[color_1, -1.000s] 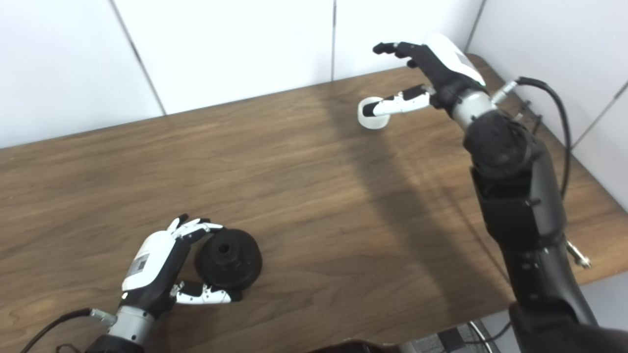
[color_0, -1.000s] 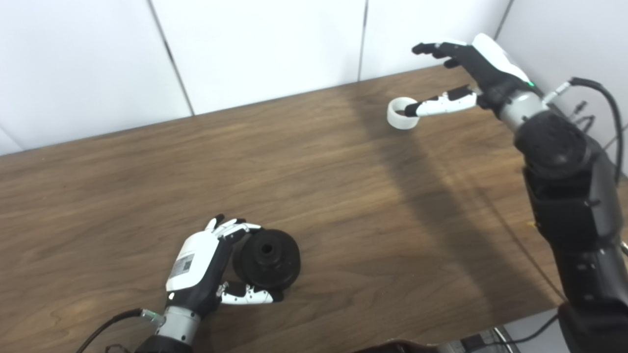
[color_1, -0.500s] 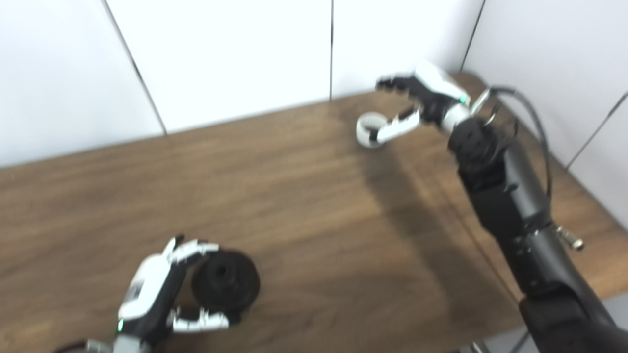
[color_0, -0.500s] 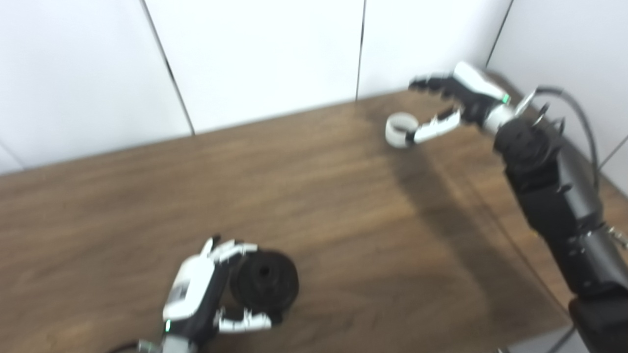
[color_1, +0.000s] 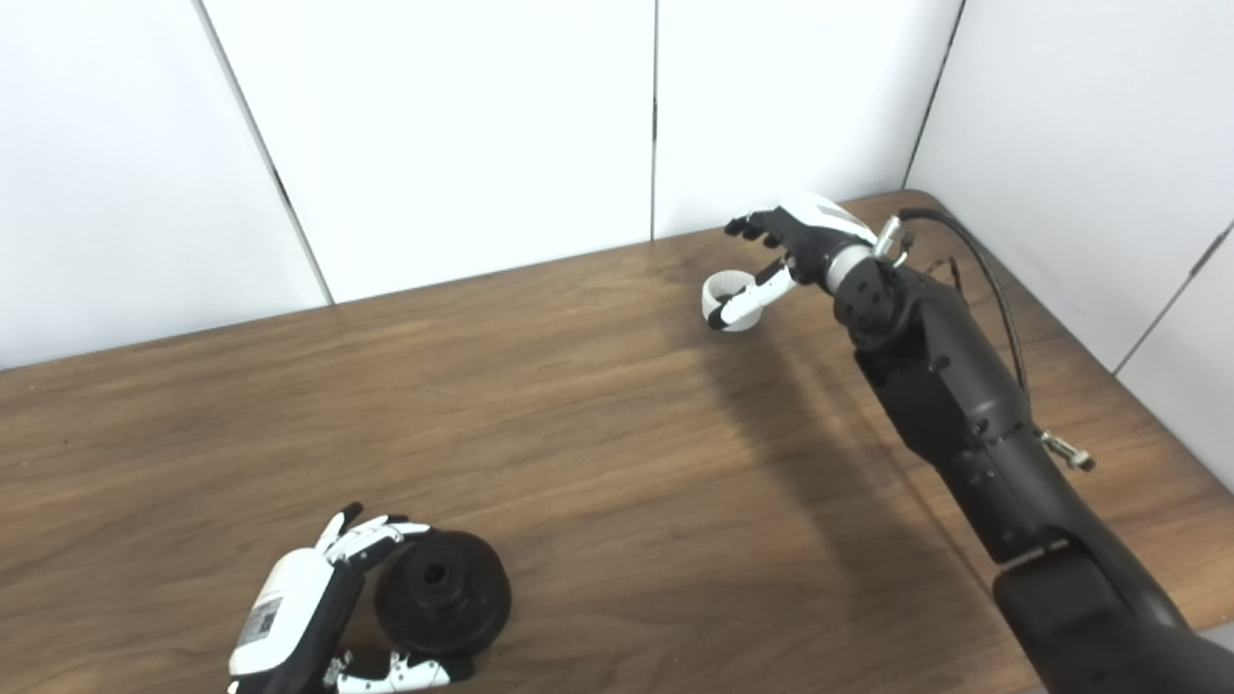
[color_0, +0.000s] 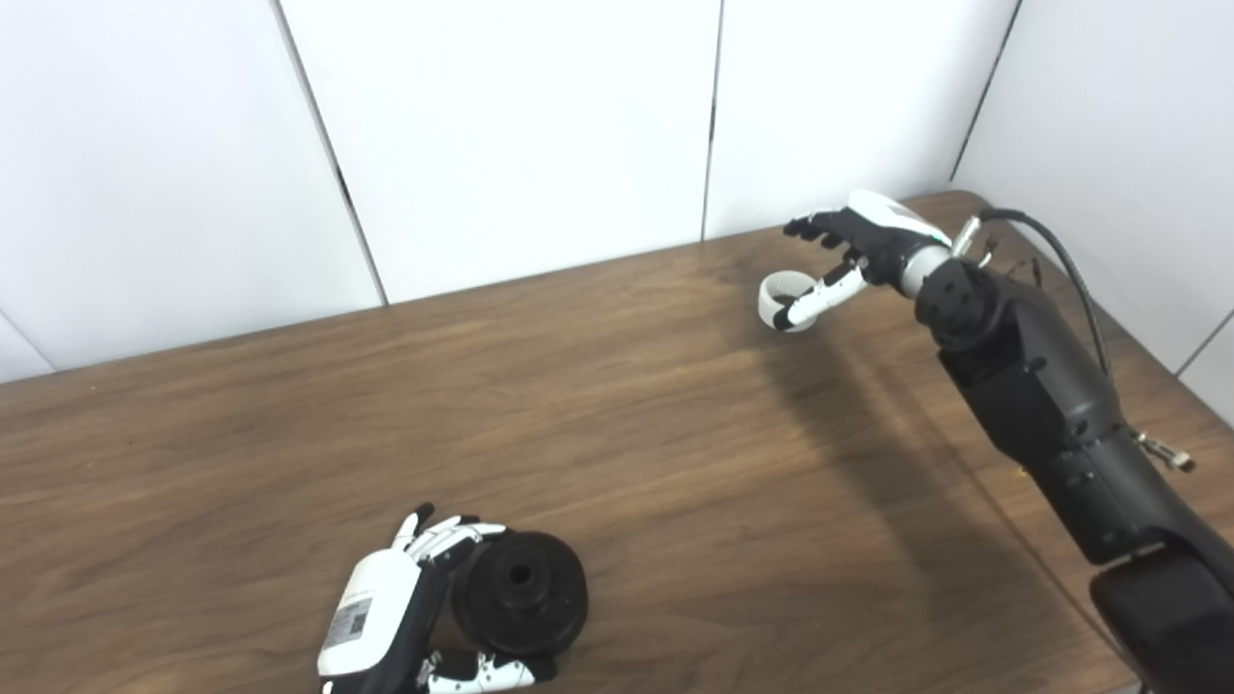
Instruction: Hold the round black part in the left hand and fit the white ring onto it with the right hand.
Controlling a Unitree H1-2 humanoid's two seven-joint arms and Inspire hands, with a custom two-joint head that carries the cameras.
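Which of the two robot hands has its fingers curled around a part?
The left hand, cupping the round black part; the right hand is open beside the white ring.

My table (color_0: 617, 463) is dark brown wood with a plain grain and a smooth, faintly satin top. The round black part (color_0: 521, 590) at about 7 o'clock looks like matt hard plastic or rubber. My left robot hand (color_0: 405, 631) has a glossy white plastic shell over matt black. The white ring (color_0: 779, 294) at about 1 o'clock looks like smooth plastic. My right robot hand (color_0: 858, 241) is shiny white and black plastic, its forearm matt black.
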